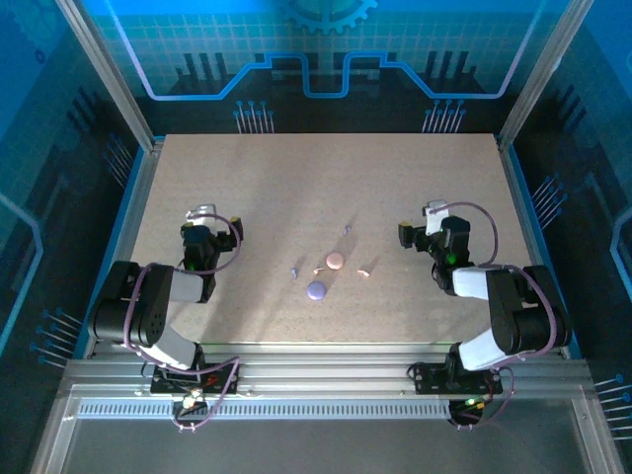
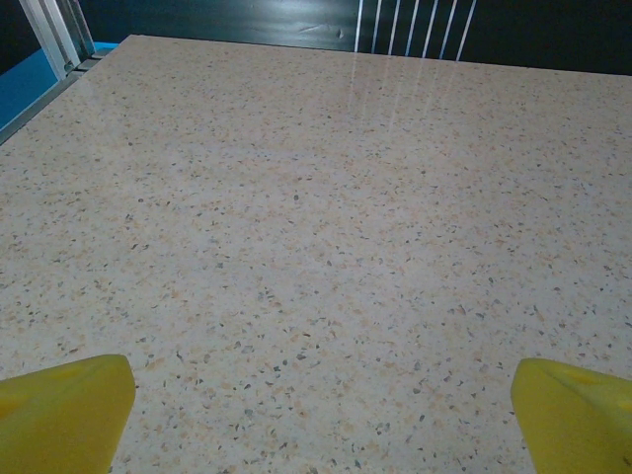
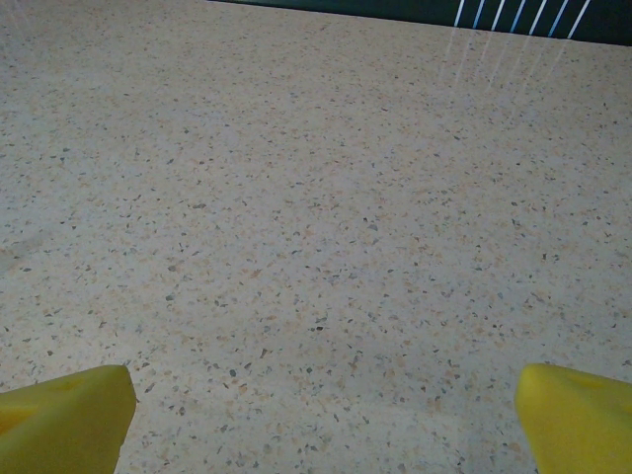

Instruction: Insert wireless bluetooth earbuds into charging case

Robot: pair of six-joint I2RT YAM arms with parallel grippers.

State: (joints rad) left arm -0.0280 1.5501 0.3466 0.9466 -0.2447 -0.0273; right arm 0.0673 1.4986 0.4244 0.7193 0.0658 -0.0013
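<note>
Left hand [image 1: 202, 211] was spread wide and held nothing, its yellow fingers [image 2: 64, 410] far apart in the wrist view. Right hand [image 1: 433, 211] was the same, with its fingers [image 3: 578, 415] wide and bare.

The task's things lay between the 2 hands, a little toward 6 o'clock from the middle of the table [image 1: 247, 178]. The lilac case [image 1: 316, 290] sat near the pink case [image 1: 335, 261], at its 7 o'clock. 1 pink bud [image 1: 321, 271] lay just beside the pink case at 8 o'clock, and a 2nd pink bud [image 1: 365, 271] lay at 3 o'clock. 1 lilac bud [image 1: 295, 270] lay at 9 o'clock, and a 2nd lilac bud [image 1: 347, 229] lay apart at 12 o'clock. No bud was in a case. I could not tell whether the cases were open.

Several things could have gone wrong from there. The buds were tiny against those broad fingers, so a pinch slightly off centre would likely have flicked one across the smooth table. The cases looked light, so pressing a bud in could have made one skid unless the other hand steadied it. With everything bunched so close, the 2 hands could have knocked each other or scattered nearby buds. A bud could also have gone to the wrong colour case.

Each arm was bent with the elbow out to its own side. Each forearm reached inward, and the hands hung low over the table, left at 9 o'clock of the cluster and right at 3 o'clock.
</note>
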